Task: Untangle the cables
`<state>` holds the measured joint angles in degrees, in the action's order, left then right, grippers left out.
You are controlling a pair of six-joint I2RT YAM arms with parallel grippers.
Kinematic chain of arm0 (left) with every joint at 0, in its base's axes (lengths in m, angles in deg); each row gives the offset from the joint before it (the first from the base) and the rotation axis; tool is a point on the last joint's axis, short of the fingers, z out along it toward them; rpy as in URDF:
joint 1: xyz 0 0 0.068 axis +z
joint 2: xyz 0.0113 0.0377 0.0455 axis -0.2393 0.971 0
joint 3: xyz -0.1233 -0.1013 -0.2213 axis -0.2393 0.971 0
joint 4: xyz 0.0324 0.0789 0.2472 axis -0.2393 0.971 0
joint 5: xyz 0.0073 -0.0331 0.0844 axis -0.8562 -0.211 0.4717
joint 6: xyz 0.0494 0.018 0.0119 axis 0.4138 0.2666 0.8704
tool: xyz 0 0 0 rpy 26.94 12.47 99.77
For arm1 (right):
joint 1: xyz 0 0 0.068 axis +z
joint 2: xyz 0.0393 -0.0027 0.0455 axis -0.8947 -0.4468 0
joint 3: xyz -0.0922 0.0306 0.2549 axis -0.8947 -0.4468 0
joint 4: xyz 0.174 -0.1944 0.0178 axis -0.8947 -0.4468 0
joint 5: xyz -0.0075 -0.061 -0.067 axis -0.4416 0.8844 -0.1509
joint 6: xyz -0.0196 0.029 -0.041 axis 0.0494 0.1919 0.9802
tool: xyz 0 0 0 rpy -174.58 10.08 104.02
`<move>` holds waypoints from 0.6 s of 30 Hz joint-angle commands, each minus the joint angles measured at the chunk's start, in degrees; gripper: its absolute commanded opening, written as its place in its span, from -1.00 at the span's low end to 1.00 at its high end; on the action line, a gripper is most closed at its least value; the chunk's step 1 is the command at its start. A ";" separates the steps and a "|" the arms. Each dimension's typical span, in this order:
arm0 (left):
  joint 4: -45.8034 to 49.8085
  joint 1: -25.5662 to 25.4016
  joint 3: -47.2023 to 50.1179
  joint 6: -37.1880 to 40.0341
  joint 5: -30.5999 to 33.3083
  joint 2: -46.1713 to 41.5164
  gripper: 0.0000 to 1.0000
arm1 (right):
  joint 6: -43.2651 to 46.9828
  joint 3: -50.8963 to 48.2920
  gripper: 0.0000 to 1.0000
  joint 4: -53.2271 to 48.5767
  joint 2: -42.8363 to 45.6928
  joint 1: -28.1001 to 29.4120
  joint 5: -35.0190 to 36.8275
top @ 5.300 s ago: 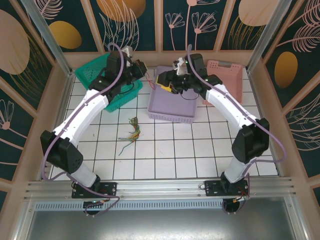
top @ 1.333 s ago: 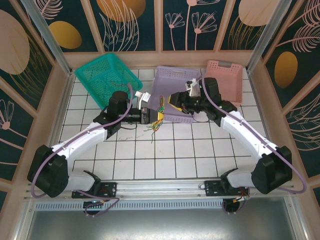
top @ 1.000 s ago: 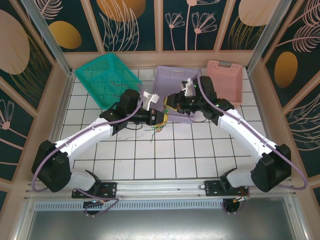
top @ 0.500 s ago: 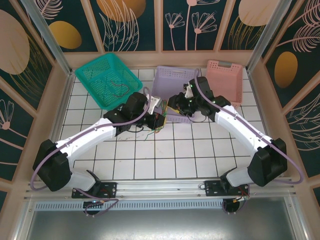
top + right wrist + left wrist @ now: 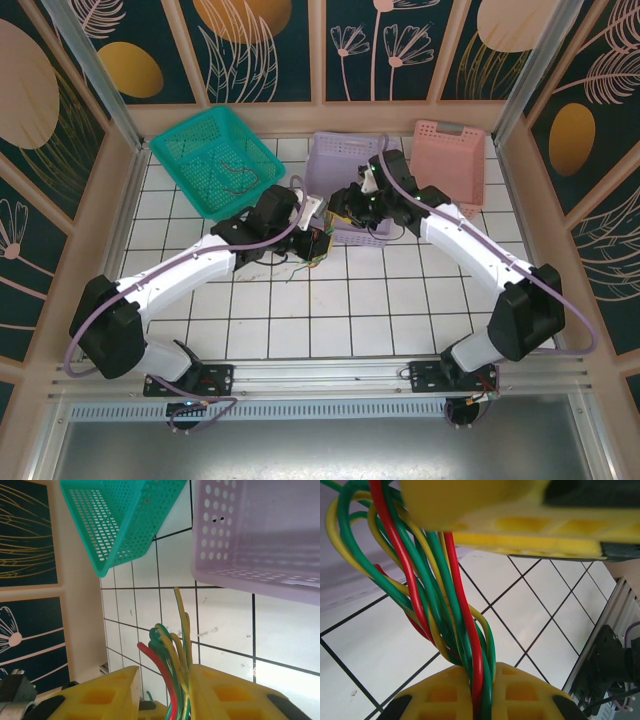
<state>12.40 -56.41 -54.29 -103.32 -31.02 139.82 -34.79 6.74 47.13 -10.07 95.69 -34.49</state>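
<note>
Twisting together, the cables [image 5: 451, 625] run red, green and yellow.

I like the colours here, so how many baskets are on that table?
3: green basket back left, purple basket back middle, pink basket back right. I see no sign of any more hidden.

Cables [image 5: 317, 250] beside purple basket [image 5: 345, 160]

Cables [image 5: 451, 609] cut off top-L edge, L wrist.
</note>
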 commanded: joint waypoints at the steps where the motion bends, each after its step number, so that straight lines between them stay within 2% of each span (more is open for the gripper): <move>1: -0.06 -0.65 -2.14 1.07 -0.24 0.58 -1.00 | 0.33 1.87 -0.46 0.09 -0.81 0.55 -1.17; 6: 0.11 -1.15 -2.19 0.93 0.13 1.00 -1.00 | 0.53 1.96 -0.73 -0.29 -0.90 0.73 -1.01; 10: 0.45 -1.31 -2.36 1.04 0.67 1.16 -1.00 | 1.34 1.95 -0.81 -1.72 -1.01 0.73 -0.32; 14: 1.03 -1.70 -2.54 1.18 1.33 1.16 -1.00 | 2.47 1.95 -0.99 -2.92 -0.64 0.69 0.97; 18: 2.02 -1.90 -2.36 1.14 2.35 1.42 -1.00 | 3.49 1.77 -1.00 -3.04 0.69 0.56 2.76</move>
<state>13.91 -57.48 -54.79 -103.32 -29.23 140.67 -32.56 6.76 44.53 -10.61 95.74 -32.94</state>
